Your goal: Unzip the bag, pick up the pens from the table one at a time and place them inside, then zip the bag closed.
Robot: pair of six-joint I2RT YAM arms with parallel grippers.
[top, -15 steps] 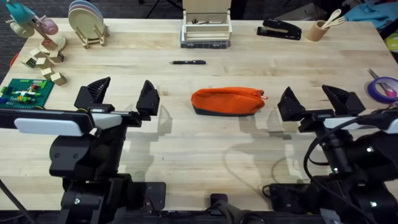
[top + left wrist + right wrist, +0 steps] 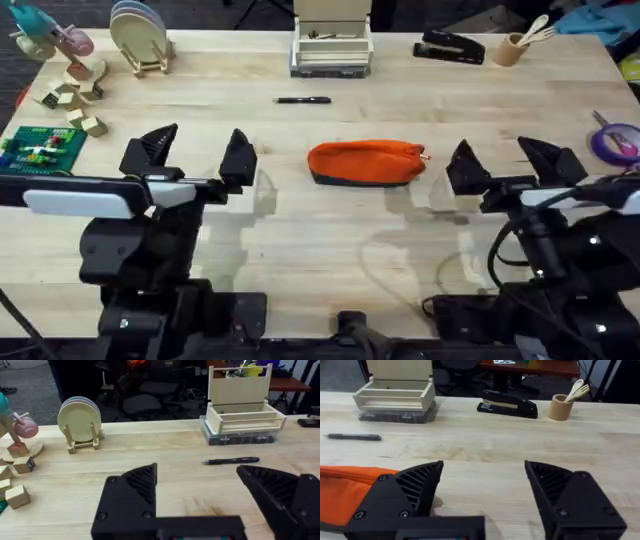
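The orange bag (image 2: pixel 365 162) lies flat at the table's middle, its dark base strip along the near side and its small red zipper pull (image 2: pixel 425 155) at the right end; the zip looks closed. It also shows in the right wrist view as the bag (image 2: pixel 345 492). One thin black pen (image 2: pixel 303 100) lies beyond the bag on the table (image 2: pixel 330 230), also seen as the pen (image 2: pixel 231 461) and the pen (image 2: pixel 353 437). My left gripper (image 2: pixel 195 155) stands open to the bag's left. My right gripper (image 2: pixel 505 162) stands open to its right. Both hold nothing.
At the back stand a wooden box on a clear case (image 2: pixel 331 45), a black stapler (image 2: pixel 449 47), a cup with wooden utensils (image 2: pixel 512 48) and a plate rack (image 2: pixel 140 40). Wooden blocks (image 2: pixel 75 100) and a green brick plate (image 2: pixel 38 148) sit far left, purple tape (image 2: pixel 615 142) far right.
The view has not shifted; both grippers stay open at the bag's sides, and bag and pen lie as before.
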